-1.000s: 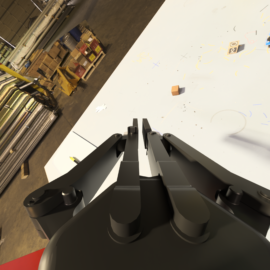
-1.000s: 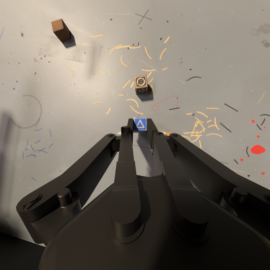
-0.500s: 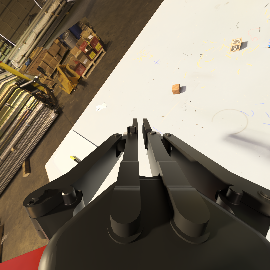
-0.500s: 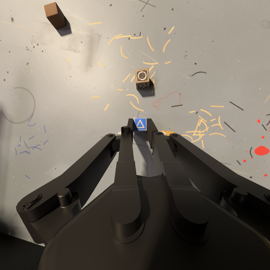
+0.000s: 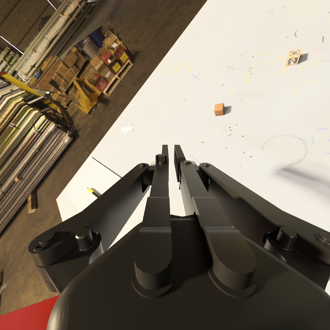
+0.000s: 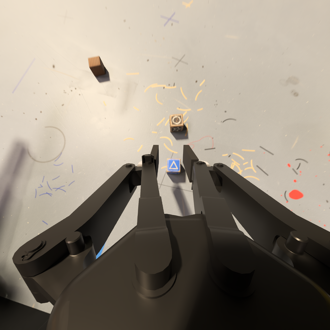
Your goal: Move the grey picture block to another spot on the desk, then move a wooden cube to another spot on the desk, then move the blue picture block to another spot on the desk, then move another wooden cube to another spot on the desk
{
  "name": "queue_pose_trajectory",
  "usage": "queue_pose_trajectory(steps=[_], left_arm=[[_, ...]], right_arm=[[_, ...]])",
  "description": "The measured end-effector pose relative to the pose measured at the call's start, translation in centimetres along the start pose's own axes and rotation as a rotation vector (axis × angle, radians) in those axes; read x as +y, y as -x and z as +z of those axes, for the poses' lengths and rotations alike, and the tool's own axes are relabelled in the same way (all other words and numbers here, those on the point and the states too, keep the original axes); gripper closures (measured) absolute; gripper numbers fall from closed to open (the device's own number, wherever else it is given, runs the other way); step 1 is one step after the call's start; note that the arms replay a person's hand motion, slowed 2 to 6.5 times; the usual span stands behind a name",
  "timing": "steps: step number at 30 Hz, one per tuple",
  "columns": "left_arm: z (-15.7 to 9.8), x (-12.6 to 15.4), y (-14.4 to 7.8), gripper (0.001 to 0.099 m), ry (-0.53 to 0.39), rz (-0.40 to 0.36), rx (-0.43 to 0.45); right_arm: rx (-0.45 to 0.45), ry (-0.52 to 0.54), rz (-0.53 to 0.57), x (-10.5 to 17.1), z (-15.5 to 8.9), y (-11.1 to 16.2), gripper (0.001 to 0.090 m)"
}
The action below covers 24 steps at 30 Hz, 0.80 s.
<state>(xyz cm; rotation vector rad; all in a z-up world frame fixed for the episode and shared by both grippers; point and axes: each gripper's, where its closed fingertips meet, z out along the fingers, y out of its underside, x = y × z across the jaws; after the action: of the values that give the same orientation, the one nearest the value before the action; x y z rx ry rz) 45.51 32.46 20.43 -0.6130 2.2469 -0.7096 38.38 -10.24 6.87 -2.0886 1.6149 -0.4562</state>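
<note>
The right gripper [image 6: 170, 151] hung parted above the blue picture block [image 6: 173, 166], which sat free on the desk [image 6: 250, 53]; the grey picture block [image 6: 176, 123] lay at twelve o'clock. The left gripper [image 5: 171, 151] stood nearly closed, empty.

We see warm light from the left; blocks cast short shadows rightward on the bright counter [image 5: 250, 26]. Wide-angle edges bend and blur.

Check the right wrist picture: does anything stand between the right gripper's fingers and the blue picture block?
Nothing visible does. The blue picture block sits on the desk between the open fingers of the right gripper, with a bare gap on each side. The grey picture block stands farther ahead, apart from both.
</note>
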Motion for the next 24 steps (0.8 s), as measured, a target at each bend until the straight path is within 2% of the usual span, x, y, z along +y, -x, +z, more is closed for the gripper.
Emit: queue_pose_trajectory(steps=[7, 13, 18, 24], left_arm=[[-0.4, 0.1, 0.8, 0.0901, -0.014, -0.030, -0.009], [-0.6, 0.2, 1.2, 0.0901, -0.020, -0.044, -0.015], [-0.6, 0.4, 1.4, 0.0901, -0.017, -0.047, -0.019], [-0.7, 0.6, 1.6, 0.0900, -0.012, -0.047, -0.024]], right_arm=[[0.034, -0.169, -0.070, -4.6, -3.9, 1.5, 0.0546], [0.004, -0.279, -0.154, -8.5, -6.2, 4.5, 0.0547], [-0.046, -0.304, -0.226, -11.2, -6.6, 7.6, 0.0538], [-0.097, -0.285, -0.302, -13.6, -5.1, 11.1, 0.0513]])
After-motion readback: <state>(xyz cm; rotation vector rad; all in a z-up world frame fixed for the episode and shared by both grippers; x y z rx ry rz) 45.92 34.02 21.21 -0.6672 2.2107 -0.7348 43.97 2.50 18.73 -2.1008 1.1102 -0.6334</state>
